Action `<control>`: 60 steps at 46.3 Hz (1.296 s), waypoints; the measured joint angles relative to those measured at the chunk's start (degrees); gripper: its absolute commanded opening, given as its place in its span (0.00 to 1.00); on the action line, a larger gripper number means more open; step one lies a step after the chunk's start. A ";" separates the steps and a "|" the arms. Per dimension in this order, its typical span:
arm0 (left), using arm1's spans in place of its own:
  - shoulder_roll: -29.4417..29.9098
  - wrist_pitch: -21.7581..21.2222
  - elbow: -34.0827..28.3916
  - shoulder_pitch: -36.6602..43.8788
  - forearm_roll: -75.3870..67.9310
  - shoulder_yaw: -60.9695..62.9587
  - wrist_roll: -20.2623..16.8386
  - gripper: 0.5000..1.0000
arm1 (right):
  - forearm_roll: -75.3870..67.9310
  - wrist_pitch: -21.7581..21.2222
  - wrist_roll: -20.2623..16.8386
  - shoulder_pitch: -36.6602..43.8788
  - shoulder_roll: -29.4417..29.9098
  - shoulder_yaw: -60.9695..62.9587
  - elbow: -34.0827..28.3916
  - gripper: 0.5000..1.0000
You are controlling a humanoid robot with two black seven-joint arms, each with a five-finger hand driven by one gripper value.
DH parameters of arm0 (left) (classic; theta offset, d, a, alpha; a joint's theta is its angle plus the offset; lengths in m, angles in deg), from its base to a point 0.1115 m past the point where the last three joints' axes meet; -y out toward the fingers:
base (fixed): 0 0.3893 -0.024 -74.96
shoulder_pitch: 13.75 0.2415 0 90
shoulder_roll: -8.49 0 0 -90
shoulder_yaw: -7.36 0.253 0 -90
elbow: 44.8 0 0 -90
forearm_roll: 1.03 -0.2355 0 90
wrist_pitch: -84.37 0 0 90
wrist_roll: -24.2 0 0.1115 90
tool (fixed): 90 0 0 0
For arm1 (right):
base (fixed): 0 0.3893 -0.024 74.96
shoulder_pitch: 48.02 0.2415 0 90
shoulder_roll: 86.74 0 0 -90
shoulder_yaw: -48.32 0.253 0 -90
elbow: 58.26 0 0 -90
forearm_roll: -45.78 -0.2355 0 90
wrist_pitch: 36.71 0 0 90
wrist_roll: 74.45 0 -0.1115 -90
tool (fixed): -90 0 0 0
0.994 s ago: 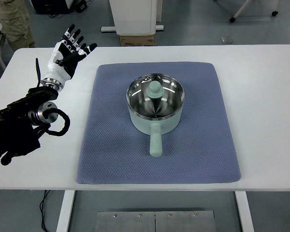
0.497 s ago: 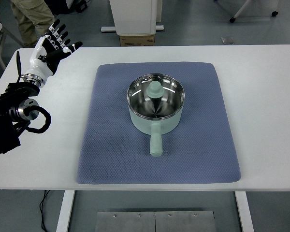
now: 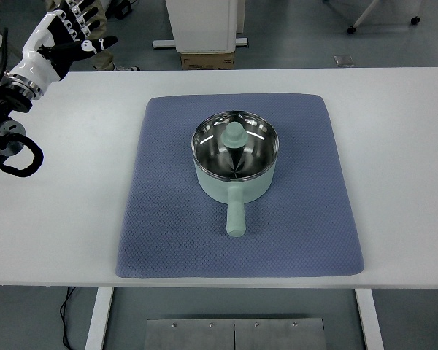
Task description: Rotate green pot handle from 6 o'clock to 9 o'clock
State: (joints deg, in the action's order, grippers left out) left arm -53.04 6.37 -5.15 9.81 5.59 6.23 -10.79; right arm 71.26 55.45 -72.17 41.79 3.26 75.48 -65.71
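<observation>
We find the green pot [image 3: 234,160] standing upright near the middle of the blue-grey quilted mat [image 3: 160,219], slightly toward the mat's far edge. The mat lies flat on the white table [image 3: 401,168] and covers its central part. The pot's handle [image 3: 236,213] points straight toward the near edge of the mat, the six o'clock position, and rests free of any hand. The pot's inside is bright polished metal, and we note a pale green knob-like shape [image 3: 236,134] showing within it (whether a real part or a reflection, we cannot tell).

The left hand [image 3: 66,33] is well apart from the pot, beyond the mat's far-left corner and over the far-left corner of the table. Its fingers [image 3: 84,13] are spread apart and extended, the thumb out to the side, and they hold nothing. The black forearm and a looped cable [image 3: 14,149] show at the picture's left edge, left of the mat.

We see no right hand anywhere.

Beyond the table's far edge from the pot stand a white cabinet base [image 3: 204,25] and a cardboard box [image 3: 207,60] on the grey floor. Past the far-left corner, a person's leg and shoe [image 3: 109,62] are partly visible behind the left hand.
</observation>
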 measured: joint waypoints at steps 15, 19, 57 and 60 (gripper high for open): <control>3.24 0.76 5.97 -2.22 -4.84 0.09 0.00 1.00 | 0.00 0.01 0.00 0.00 0.00 0.00 -0.01 1.00; 4.44 2.05 8.27 -2.75 -5.95 0.09 0.00 1.00 | 0.00 0.01 0.01 0.01 0.00 0.00 -0.02 1.00; 8.80 7.14 16.17 -11.37 -13.18 3.35 0.00 1.00 | 0.00 -0.01 0.00 0.00 0.00 0.00 0.00 1.00; 8.45 7.12 16.24 -12.36 -16.45 3.34 -0.01 1.00 | 0.00 -0.01 0.01 0.01 0.00 0.00 -0.01 1.00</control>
State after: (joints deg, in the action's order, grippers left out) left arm -44.59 13.50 11.09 -2.55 -10.86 9.57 -10.80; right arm 71.26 55.44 -72.16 41.81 3.26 75.48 -65.72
